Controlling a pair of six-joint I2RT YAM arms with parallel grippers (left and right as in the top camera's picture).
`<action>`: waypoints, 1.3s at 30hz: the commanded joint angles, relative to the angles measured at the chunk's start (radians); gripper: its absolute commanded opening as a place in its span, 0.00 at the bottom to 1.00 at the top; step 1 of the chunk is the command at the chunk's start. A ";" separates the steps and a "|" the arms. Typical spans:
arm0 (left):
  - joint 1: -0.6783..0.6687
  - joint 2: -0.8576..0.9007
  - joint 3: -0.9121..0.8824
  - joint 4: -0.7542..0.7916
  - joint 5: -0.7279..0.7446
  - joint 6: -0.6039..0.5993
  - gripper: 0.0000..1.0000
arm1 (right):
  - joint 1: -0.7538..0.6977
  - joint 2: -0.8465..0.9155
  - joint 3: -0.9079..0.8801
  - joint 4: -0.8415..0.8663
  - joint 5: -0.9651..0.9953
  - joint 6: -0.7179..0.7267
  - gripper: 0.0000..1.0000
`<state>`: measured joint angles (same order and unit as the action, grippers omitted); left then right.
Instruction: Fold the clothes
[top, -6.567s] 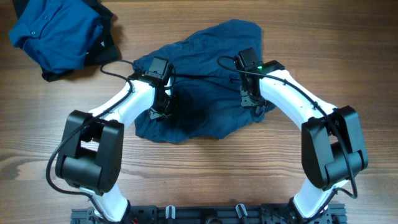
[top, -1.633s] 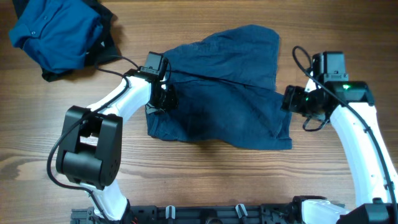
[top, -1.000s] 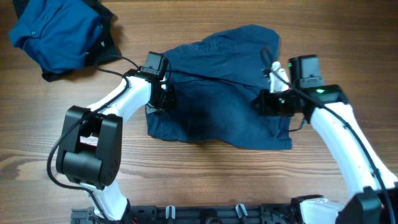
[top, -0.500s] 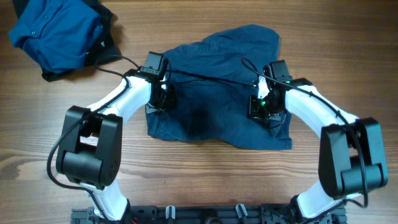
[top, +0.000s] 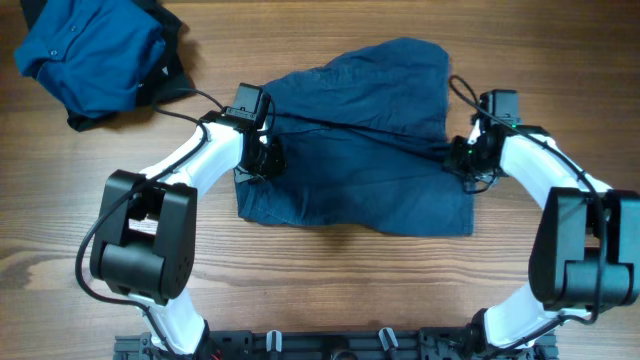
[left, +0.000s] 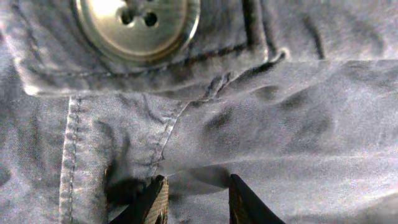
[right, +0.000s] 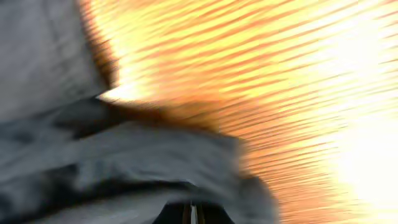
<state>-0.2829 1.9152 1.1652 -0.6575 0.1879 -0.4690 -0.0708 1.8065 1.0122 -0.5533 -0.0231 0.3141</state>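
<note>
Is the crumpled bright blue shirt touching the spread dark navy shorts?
No, the bright blue shirt lies apart from the dark navy shorts, bare wooden table between them.

You have a wooden table (top: 330, 300), its light-brown grain running side to side. A pair of navy shorts (top: 350, 170) lies spread and rumpled across the middle, with the buttoned waistband toward your left arm's side. At the far left corner a bunched blue buttoned shirt (top: 85, 55) rests partly on a black garment (top: 172, 75) showing beside it. Bare wood separates that pile from the shorts.
</note>
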 joint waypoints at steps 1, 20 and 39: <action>0.017 0.071 -0.035 -0.019 -0.111 0.020 0.31 | -0.048 0.015 0.043 -0.034 0.239 0.013 0.06; -0.029 -0.280 0.061 -0.181 -0.101 0.019 0.32 | 0.017 -0.168 0.347 -0.384 -0.509 -0.226 0.04; -0.209 -0.213 0.041 -0.270 0.077 -0.072 0.09 | 0.285 -0.150 0.019 -0.127 -0.403 0.030 0.04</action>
<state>-0.4549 1.6485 1.2198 -0.9344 0.2089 -0.5259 0.2111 1.6444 1.0718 -0.7078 -0.4435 0.2932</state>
